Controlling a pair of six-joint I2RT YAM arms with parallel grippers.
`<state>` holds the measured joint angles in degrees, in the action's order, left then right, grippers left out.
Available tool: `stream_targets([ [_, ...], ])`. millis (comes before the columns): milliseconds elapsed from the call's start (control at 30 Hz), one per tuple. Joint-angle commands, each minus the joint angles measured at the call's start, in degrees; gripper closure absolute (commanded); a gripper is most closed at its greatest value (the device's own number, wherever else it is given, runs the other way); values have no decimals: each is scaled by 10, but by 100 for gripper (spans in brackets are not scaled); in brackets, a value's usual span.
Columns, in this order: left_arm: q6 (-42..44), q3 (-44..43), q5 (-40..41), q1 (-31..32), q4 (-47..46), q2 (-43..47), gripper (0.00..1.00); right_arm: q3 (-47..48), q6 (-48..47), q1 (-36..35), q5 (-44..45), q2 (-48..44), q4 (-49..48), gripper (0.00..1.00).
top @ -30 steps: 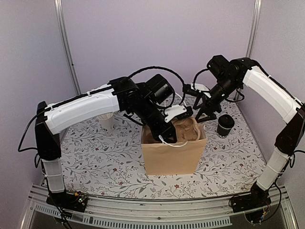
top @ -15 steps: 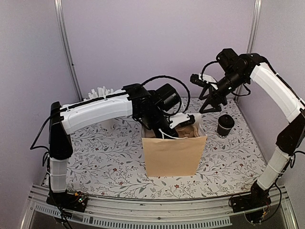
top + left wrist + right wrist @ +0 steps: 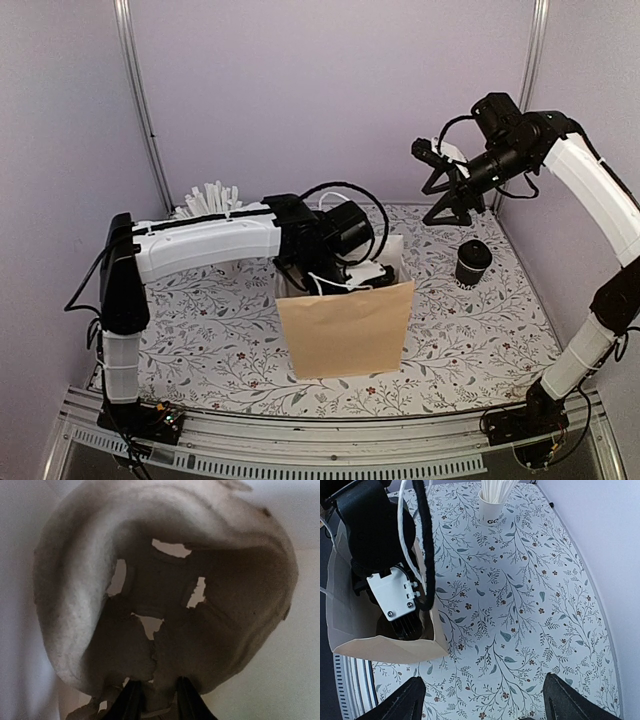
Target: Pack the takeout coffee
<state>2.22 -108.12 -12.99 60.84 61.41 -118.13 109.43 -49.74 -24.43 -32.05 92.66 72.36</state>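
The left gripper point(image 3: 156, 697), down inside the paper bag point(image 3: 345, 325), is clenched on the edge of the pulp carrier point(image 3: 165, 580). The right gripper point(image 3: 485, 705) hangs released and empty; the takeout coffee point(image 3: 472, 263) stands lidded below it, well apart. Seating the carrier seems the step in hand; next the right gripper must descend around the takeout coffee.

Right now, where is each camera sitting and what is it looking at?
Top external: above, behind the bases, looking down on table, paper bag, left arm, right arm.
Left wrist: inside the bag, facing the pulp carrier; left end effector pinches it.
Right wrist: high up, looking down; right end effector open at bottom.
Shared: top and right wrist both show the bag and cup of sticks.
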Motion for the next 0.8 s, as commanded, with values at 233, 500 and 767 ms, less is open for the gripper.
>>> stream_targets([
  [233, -49, 88, 12, 0, 35, 45, 74, -54, 9, 0, -36, -16, -42, 15],
  [500, -55, 73, 29, -4, 42, -13, 76, -60, 14, 0, -48, -15, -41, 15],
  [767, -53, 94, 26, -3, -17, -41, 77, -61, 18, 0, -52, -15, -37, 15],
])
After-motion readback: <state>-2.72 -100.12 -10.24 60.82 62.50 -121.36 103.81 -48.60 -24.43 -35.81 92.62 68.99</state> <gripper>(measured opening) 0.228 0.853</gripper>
